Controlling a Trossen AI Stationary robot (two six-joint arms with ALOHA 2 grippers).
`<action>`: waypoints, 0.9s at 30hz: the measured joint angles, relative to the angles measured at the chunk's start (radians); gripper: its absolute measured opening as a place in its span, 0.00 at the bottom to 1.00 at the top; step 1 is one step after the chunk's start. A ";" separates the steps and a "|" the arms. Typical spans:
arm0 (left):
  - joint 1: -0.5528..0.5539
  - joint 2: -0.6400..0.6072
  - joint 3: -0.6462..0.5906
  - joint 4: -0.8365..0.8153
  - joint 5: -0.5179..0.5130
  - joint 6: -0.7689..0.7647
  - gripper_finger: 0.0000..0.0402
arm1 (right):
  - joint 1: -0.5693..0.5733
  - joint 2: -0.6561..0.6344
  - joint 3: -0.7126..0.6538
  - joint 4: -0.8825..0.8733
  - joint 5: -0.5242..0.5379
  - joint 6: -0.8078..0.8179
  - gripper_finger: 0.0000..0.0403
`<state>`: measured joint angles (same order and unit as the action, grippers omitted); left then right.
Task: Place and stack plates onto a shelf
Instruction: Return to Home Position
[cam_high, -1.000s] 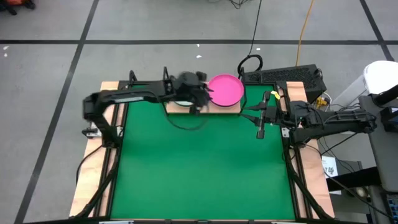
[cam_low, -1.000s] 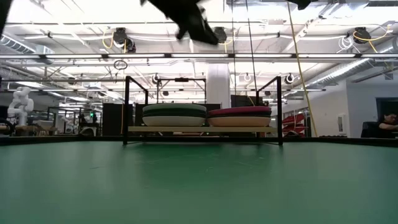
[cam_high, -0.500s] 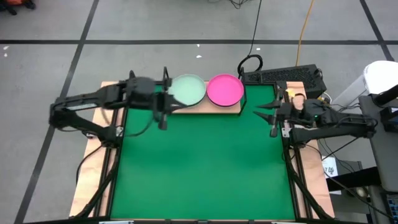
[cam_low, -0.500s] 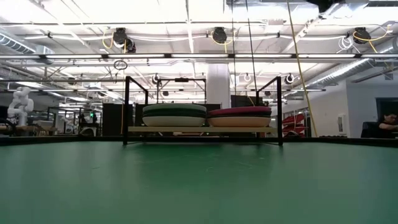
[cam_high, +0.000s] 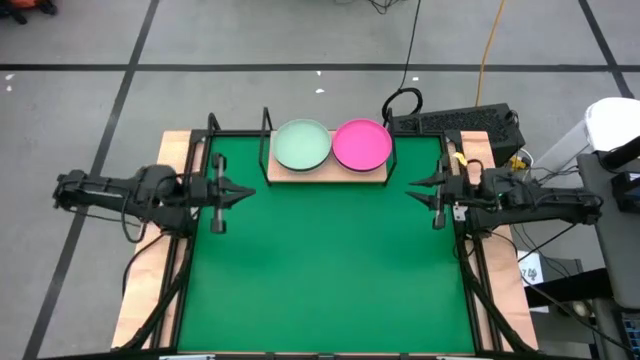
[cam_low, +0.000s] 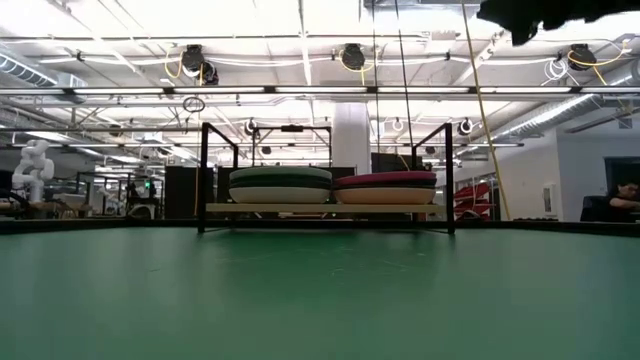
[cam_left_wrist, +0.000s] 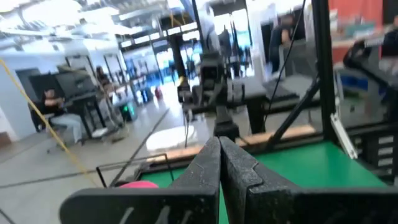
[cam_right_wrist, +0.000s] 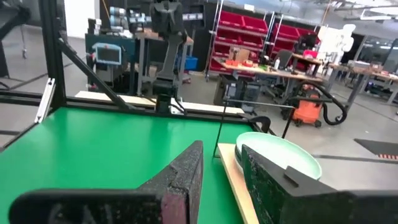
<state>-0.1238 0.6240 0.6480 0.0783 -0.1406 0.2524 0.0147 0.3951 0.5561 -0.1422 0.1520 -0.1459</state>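
The shelf (cam_high: 327, 170), a light wooden board with black wire uprights, stands at the table's far middle. On it are two stacks of plates, one topped by a mint green plate (cam_high: 302, 145), the other by a magenta plate (cam_high: 361, 144). In the low view the green-topped stack (cam_low: 280, 185) and the magenta-topped stack (cam_low: 385, 187) rest side by side on the board. My left gripper (cam_high: 245, 191) hovers shut at the table's left edge, pointing right. My right gripper (cam_high: 410, 186) hovers open at the right edge, pointing left. Neither holds anything.
A green mat (cam_high: 325, 270) covers the table between the two arms. A black keyboard (cam_high: 460, 122) and cables lie beyond the far right corner. Black frame rails (cam_high: 190, 250) run along the table's left and right sides.
My left gripper has drawn back from over the mint green plate on the shelf, toward the table's left edge and nearer, and now points right. The green plate shows uncovered on its stack. My right gripper has drifted slightly toward the right edge.
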 joint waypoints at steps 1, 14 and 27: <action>-0.007 -0.034 -0.043 0.032 -0.003 -0.006 0.00 | 0.000 -0.009 -0.027 0.026 0.000 0.000 0.23; -0.005 -0.314 -0.408 0.241 -0.020 -0.053 0.00 | 0.000 -0.186 -0.287 0.192 0.000 0.032 0.23; 0.037 -0.621 -0.402 -0.017 -0.042 -0.065 0.00 | 0.000 -0.387 -0.294 0.092 0.000 0.018 0.23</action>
<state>-0.0872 0.0033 0.2465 0.0613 -0.1821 0.1877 0.0147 0.0082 0.2623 -0.0505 0.1520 -0.1276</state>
